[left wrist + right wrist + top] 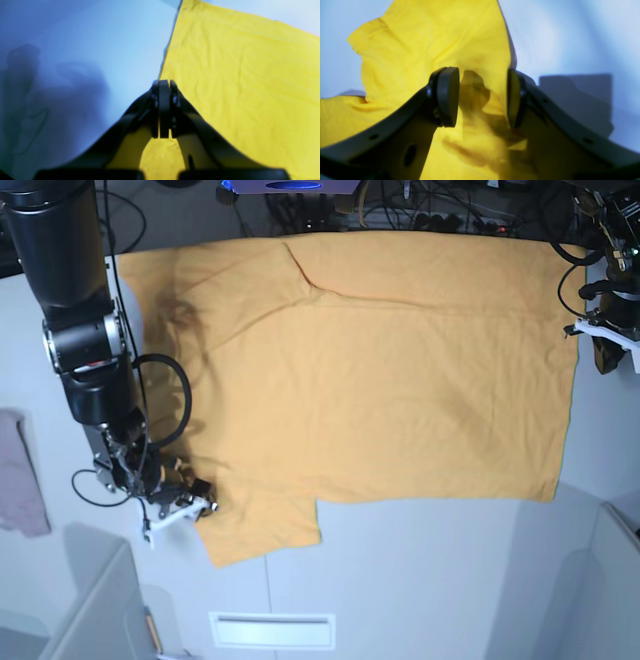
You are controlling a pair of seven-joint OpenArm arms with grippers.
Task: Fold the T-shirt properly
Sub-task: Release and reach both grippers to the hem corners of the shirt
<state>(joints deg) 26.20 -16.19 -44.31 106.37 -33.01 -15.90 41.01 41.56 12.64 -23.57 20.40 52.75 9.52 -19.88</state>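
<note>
Right tool [482, 97]: pads apart, straddling a raised fold of the T-shirt [380, 370] at its sleeve, near the bench's [420, 580] left edge in the base view; grip not closed on cloth. Left tool [164, 107]: clenched tight, nothing visibly between the pads, poised over the shirt's hem edge at the bench's right side. Shirt spread flat across the bench's far half. Pinkish cloth [20, 475] at left edge.

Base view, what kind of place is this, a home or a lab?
Most likely a robotics lab workbench, not a home. Two black robot arms flank a T-shirt spread flat on a pale grey table, and a tangle of cables and electronics runs along the table's far edge.
</note>
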